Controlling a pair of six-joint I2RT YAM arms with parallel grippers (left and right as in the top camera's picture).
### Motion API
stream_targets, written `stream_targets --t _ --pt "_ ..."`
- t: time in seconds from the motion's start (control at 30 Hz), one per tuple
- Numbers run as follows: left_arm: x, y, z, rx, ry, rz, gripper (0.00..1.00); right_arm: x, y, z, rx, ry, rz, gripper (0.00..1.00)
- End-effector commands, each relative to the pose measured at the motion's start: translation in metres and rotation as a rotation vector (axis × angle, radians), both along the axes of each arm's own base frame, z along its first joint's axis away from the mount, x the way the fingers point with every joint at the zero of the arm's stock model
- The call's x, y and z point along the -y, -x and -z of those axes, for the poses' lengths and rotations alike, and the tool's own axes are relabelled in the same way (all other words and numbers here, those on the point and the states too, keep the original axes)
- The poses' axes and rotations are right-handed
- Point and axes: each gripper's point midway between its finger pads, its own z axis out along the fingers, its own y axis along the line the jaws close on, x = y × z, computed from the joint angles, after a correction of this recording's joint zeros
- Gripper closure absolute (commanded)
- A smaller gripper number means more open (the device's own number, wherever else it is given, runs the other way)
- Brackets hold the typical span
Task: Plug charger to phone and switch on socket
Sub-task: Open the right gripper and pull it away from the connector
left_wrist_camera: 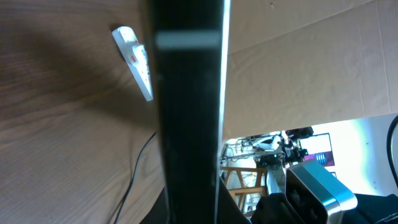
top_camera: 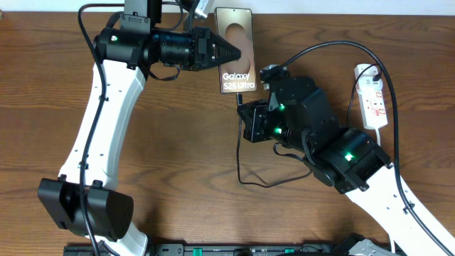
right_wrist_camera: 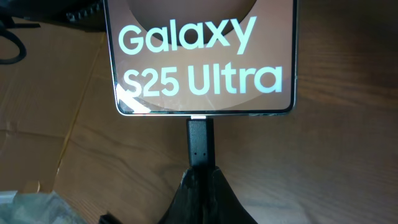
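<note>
Left arm: I see the white-and-black arm (top_camera: pixel 106 85) reaching from the near left corner up and across toward the middle of the far edge.
Left pincer: the left pincer (top_camera: pixel 229 51) grips the phone by its left edge, holding it up. Its wrist camera shows the slab edge-on as a dark vertical bar (left_wrist_camera: pixel 189 124). I cannot make out the fingers themselves there.
Phone: the slim brownish rectangular phone (top_camera: pixel 233 27) with white "Galaxy S25 Ultra" lettering is held face up above the far middle of the brown wooden tabletop (top_camera: pixel 178 142), short edges far and near.
Charger: the thin black cable of the charger (top_camera: pixel 237 160) loops loosely on the tabletop under the right arm. Its small black connector (right_wrist_camera: pixel 200 140) stands end-on against the middle of the phone's (right_wrist_camera: pixel 199 62) near edge, touching it. I cannot tell how deep it sits.
Right pincer: the right pincer (top_camera: pixel 242 102) points at the phone's near edge. From its wrist camera I see it (right_wrist_camera: pixel 200 171) pinching the connector's rear end.
Socket: the white elongated plastic socket strip with red markings (top_camera: pixel 373 96) lies at the far right, well apart from the phone. The left wrist view shows it too (left_wrist_camera: pixel 134 61). I cannot read its switch.
</note>
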Motion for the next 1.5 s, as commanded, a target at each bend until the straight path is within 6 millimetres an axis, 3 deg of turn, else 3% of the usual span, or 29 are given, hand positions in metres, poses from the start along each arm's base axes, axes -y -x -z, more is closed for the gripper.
stream_targets --t 0.0,0.9,1.1,1.3,1.47 --pt "0.0084 0.0118 -0.0089 -0.013 0.039 0.054 0.93 0.0068 -0.0161 -0.0224 0.098 0.000 0.053 0.99" --pt "0.0084 0.0118 -0.0090 0.014 0.038 0.062 0.93 0.0061 -0.0170 -0.0243 0.131 0.020 0.029 0.98" --pt "0.0084 0.0118 -0.0090 0.014 0.038 0.062 0.93 0.0060 -0.0170 -0.0244 0.132 0.020 0.029 0.92" --pt "0.0083 0.0117 -0.0089 0.014 0.037 0.062 0.93 0.0064 -0.0165 -0.0248 0.132 0.020 0.029 0.76" --pt "0.0084 0.0117 -0.0090 0.014 0.037 0.062 0.93 0.0066 -0.0163 -0.0243 0.130 0.021 0.029 0.69"
